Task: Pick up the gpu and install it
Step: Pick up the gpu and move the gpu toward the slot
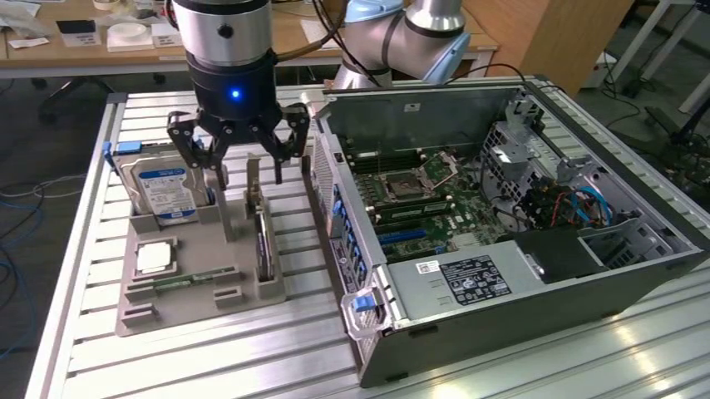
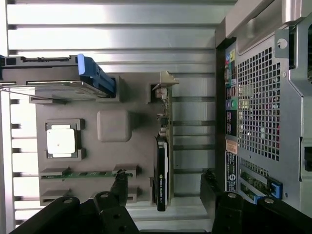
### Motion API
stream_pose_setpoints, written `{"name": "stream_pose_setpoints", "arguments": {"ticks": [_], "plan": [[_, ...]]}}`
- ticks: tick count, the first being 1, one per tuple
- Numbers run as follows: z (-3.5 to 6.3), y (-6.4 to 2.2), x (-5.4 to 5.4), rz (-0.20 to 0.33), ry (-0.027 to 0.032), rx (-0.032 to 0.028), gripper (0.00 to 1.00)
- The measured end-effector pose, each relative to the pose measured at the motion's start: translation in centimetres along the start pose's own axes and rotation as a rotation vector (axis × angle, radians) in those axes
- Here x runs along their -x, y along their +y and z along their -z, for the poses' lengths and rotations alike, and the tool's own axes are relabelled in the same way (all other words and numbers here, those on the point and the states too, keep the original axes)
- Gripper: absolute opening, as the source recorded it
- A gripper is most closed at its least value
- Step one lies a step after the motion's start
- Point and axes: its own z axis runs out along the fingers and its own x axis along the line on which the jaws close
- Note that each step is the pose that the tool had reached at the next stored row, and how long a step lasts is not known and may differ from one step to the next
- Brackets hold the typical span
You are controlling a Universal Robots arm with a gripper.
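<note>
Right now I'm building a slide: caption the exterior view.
Open claw hovers above the gpu standing on edge in its grey tray, beside the open computer case.

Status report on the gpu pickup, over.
Gripper open, hovering over the parts tray, holding nothing. Gpu on edge in its tray slot, not grasped. Hard drive stands apart from it, nothing in the way.

The silver wrist (image 1: 225,33) has a blue light (image 1: 234,93), the hand (image 1: 244,173) black linked fingers (image 1: 186,137), the arm (image 1: 413,33) pale-blue caps.
</note>
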Motion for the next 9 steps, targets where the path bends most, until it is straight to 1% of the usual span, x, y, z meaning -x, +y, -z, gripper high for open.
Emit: {"name": "stream_pose_setpoints", "arguments": {"ticks": [3,9], "plan": [[-0.07,0.0,0.0,0.0,-0.0003,0.0002,0.71],[-1.09,-0.1,0.0,0.0,-0.0001,0.0002,0.71]]}}
